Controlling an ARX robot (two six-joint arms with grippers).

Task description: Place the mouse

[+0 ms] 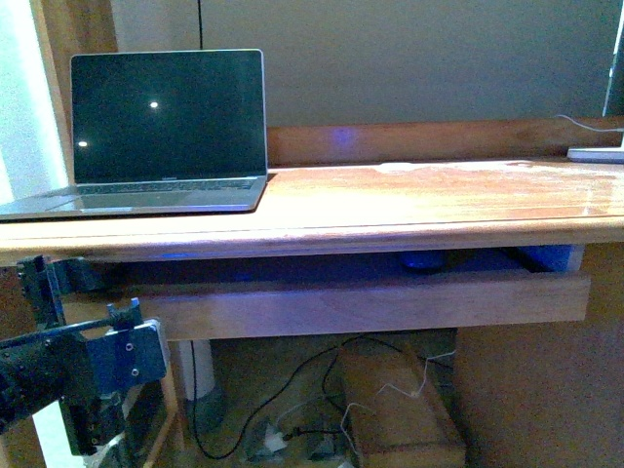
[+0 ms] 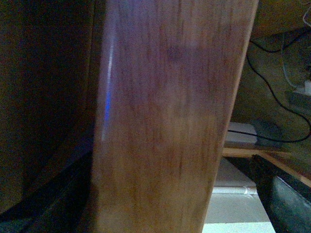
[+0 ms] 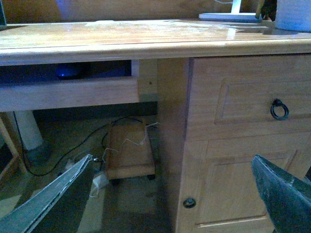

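Note:
The mouse (image 1: 424,261) is a small dark rounded shape lying in the pull-out tray (image 1: 370,302) under the desk top; the right wrist view shows the mouse (image 3: 68,72) in blue-lit shadow behind the tray's front board. My left gripper (image 1: 83,292) is open at the lower left, below the desk edge under the laptop (image 1: 166,127). In its wrist view the left gripper (image 2: 165,213) faces a wooden board (image 2: 165,116) very close up. My right gripper (image 3: 165,194) is open and empty, low in front of the desk, out of the front view.
A drawer cabinet with a ring handle (image 3: 279,109) stands at the desk's right. Cables (image 1: 322,380) and a small wheeled wooden stand (image 3: 129,150) lie on the floor beneath. A white device (image 1: 597,153) rests at the desk's far right.

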